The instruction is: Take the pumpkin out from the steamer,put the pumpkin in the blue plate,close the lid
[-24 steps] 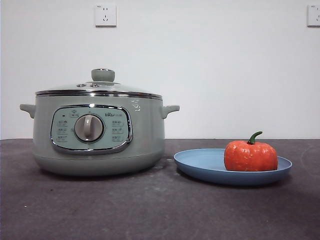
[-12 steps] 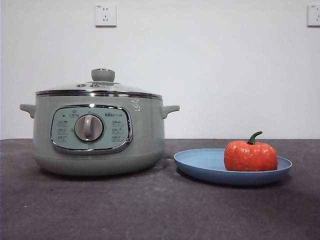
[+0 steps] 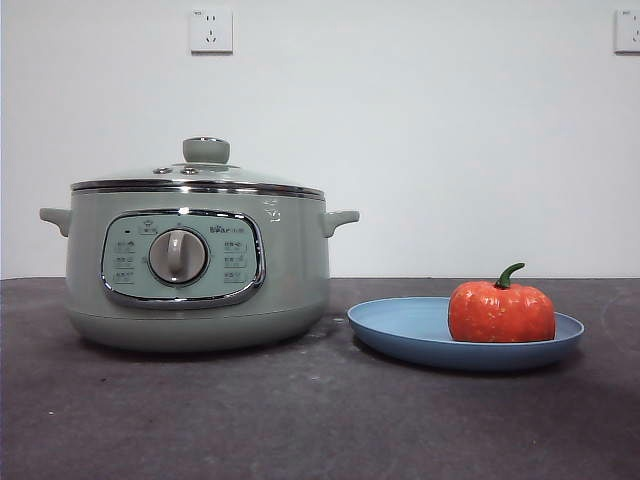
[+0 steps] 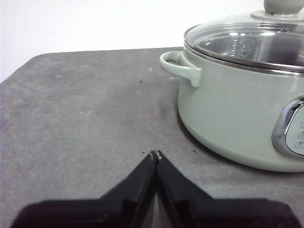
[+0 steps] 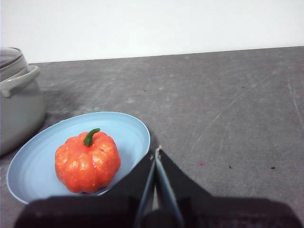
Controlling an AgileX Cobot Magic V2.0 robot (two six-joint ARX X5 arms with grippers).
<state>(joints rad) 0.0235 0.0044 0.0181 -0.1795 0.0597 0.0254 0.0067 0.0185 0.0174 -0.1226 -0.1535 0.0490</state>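
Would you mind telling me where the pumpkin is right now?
The pumpkin sits in the blue plate, on the right of the front view, beside the steamer, whose lid is on.

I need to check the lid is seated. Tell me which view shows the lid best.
The front view: the lid sits level on the steamer, rim and knob fully visible. The left wrist view shows the lid closer, through the glass, but cropped at the edge. The right wrist view catches only a sliver.

Pumpkin [image 5: 88,161] in plate [image 5: 38,164], just beside right gripper [image 5: 156,153]; lid [image 4: 247,40] on pot [image 4: 232,114], near left gripper [image 4: 156,155].
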